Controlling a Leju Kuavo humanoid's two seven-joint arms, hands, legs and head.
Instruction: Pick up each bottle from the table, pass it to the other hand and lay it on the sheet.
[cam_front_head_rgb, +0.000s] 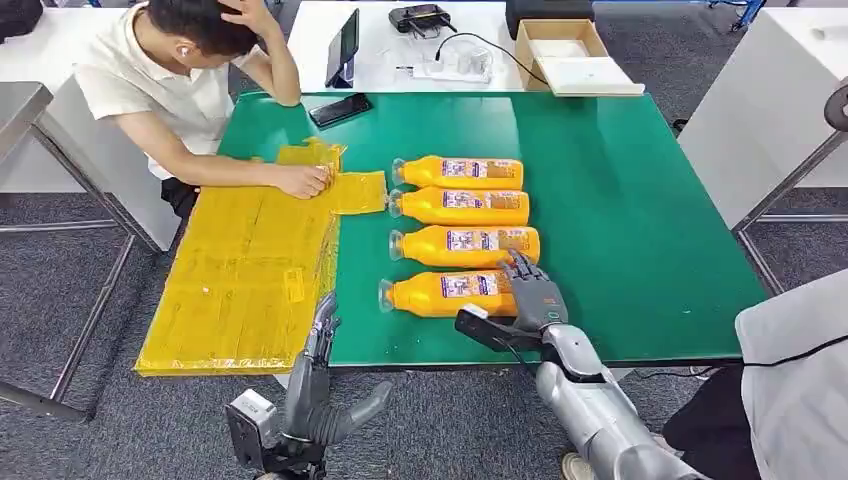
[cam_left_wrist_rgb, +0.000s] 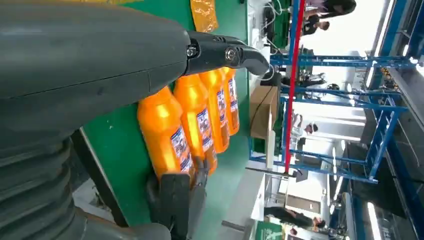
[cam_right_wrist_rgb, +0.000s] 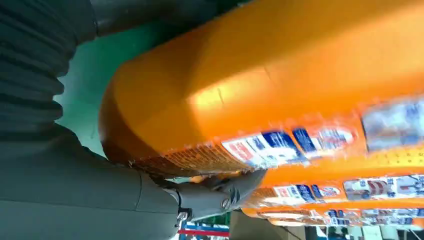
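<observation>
right hand (cam_front_head_rgb: 533, 293): fingers wrapped over base of nearest bottle (cam_front_head_rgb: 450, 293), which lies on green bench (cam_front_head_rgb: 620, 220) | left hand (cam_front_head_rgb: 318, 390): empty, fingers apart, off bench edge | yellow sheet (cam_front_head_rgb: 240, 280): just beyond left hand, a person's hand (cam_front_head_rgb: 303, 180) on its far end

Both arms are silver tubes ending in dark grey hands, the left hand (cam_front_head_rgb: 318, 385) and the right hand (cam_front_head_rgb: 535, 297). Behind the fingers (cam_front_head_rgb: 322, 325) sits a grey ribbed cover (cam_left_wrist_rgb: 30, 185). A small screw (cam_left_wrist_rgb: 231, 53) marks a finger near its tip.
</observation>
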